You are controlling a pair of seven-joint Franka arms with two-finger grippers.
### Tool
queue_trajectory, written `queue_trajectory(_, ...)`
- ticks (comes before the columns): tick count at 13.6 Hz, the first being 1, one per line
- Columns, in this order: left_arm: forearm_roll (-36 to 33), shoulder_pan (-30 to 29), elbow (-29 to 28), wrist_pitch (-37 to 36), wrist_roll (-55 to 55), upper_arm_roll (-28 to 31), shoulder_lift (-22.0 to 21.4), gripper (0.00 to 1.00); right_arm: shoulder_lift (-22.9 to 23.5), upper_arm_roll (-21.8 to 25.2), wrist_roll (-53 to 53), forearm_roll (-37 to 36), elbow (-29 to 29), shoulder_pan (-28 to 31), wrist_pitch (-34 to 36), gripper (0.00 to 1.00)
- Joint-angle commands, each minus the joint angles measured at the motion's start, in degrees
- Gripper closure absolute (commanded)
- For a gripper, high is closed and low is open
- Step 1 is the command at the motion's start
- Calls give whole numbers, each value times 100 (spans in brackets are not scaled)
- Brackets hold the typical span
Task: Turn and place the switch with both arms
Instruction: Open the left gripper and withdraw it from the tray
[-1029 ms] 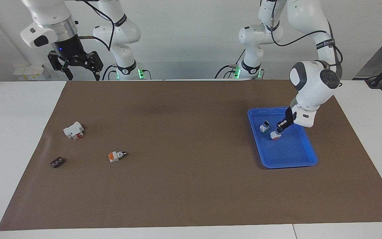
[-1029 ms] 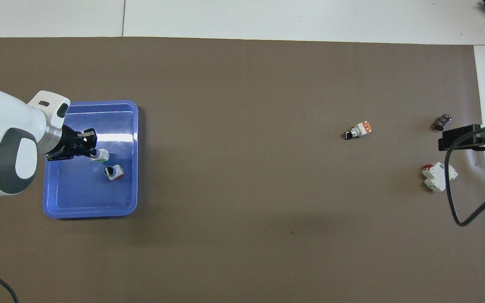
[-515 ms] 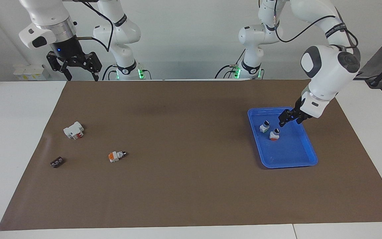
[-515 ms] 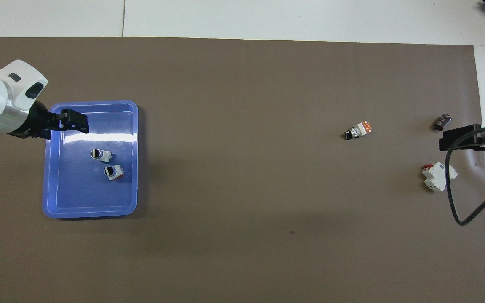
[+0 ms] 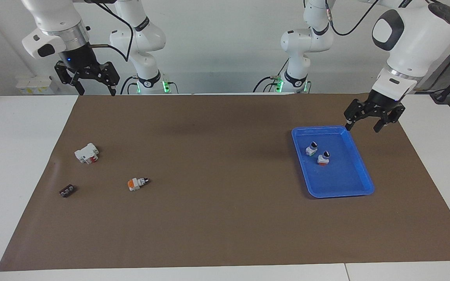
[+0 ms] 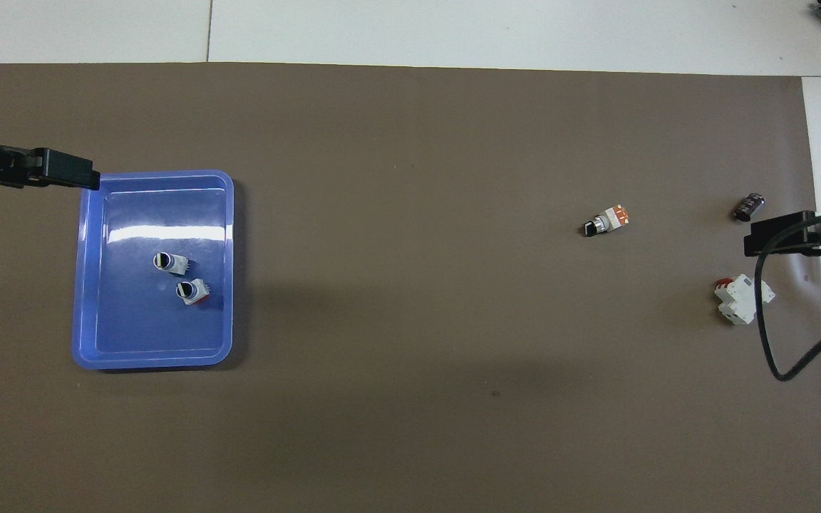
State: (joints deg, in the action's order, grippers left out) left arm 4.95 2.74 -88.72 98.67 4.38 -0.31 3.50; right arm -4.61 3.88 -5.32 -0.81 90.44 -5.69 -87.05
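Since the earlier frame my left gripper (image 5: 374, 120) has let go of the switch (image 5: 311, 148) and lifted clear; it now hangs with jaws spread and nothing in them over the blue tray. I find the switch standing in the tray, cap up, just beside a second, red-based switch (image 5: 323, 157), farther from the robots than that one and apart from it. My right gripper (image 5: 87, 77) waits, jaws spread and empty, above the mat at its own end of the table.

On the mat at that end lie an orange switch (image 5: 136, 183), a white blocky part (image 5: 86, 152) and a small dark component (image 5: 66, 190).

Risks, as I judge them: both trayed switches look narrow-based, so they could topple if the tray is bumped. Any further delivery must land clear of them, or the two could be knocked over.
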Motion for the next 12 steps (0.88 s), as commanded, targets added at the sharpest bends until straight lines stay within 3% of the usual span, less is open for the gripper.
queue_trajectory(1, -100, 105, 539, -1030, 142, 163, 81, 0, -40, 34, 92, 11, 62, -28, -41, 1)
queue_trajectory(3, -117, 78, 575, -1436, 168, 146, -85, 0, -40, 34, 92, 11, 62, -28, -41, 1)
queue_trajectory(6, -117, 60, 102, -1569, 134, 111, -832, 0, -66, 34, 101, 11, 62, -28, -32, 0)
queue_trajectory(12, -170, 60, 521, -2148, 177, 128, -623, 0, -75, 34, 101, 11, 62, -28, 12, 1)
